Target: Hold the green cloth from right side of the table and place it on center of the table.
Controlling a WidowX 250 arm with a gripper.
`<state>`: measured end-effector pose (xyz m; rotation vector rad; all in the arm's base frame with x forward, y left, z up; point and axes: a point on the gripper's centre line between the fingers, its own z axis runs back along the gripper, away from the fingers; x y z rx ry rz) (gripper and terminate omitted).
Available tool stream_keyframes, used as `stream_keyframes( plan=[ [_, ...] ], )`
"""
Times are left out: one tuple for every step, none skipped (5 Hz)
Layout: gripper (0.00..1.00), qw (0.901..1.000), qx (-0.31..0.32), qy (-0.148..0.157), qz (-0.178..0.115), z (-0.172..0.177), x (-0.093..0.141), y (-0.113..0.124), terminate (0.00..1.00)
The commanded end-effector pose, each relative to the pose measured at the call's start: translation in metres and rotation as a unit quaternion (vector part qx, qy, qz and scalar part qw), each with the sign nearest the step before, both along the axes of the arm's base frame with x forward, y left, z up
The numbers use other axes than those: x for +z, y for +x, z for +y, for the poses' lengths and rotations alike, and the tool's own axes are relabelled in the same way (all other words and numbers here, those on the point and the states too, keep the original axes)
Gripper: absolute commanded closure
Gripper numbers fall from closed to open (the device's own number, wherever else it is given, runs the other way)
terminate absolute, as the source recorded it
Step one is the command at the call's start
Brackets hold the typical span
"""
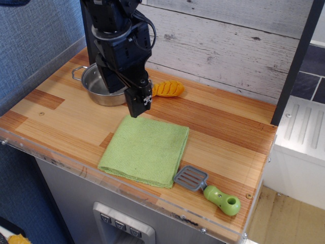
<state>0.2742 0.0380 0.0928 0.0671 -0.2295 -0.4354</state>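
Light-green square folded cloth (145, 150) lies flat just below black claw (138, 107), released; claw open. Looks placed; next: retract clear.

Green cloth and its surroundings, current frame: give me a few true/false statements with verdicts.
1. The green cloth lies flat on the table. True.
2. The claw is gripping the cloth. False: it is above the cloth's back edge, holding nothing.
3. The spatula head touches the cloth's front right corner. True.
4. The steel pot stands on the cloth. False: it stands behind it, on bare wood.
5. The yellow toy lies inside the pot. False: it lies on the table, right of the pot.
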Motion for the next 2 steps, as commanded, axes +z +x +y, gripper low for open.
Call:
stream_keyframes(
  plan=[
    [0.0, 0.9997, 0.003, 0.003, -0.024, -0.0004, 0.0133, 0.0002, 0.0],
    [0.0, 0.9997, 0.003, 0.003, -0.024, -0.0004, 0.0133, 0.0002, 1.0]
  ],
)
